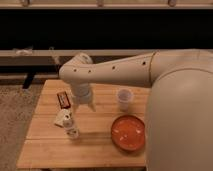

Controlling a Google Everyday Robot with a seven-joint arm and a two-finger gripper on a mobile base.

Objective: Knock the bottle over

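Observation:
A small pale bottle (71, 128) with a dark label stands at the front left of the wooden table (95, 150). It looks slightly tilted, with a crumpled white thing (63, 118) touching its upper left side. My gripper (85, 106) points down at the table just behind and to the right of the bottle, a short way apart from it. Its two fingertips are spread and hold nothing.
A dark red snack bar (63, 99) lies left of the gripper. A clear plastic cup (124, 98) stands to its right. An orange plate (128, 132) sits at the front right. My arm's large white body (180, 110) covers the table's right side.

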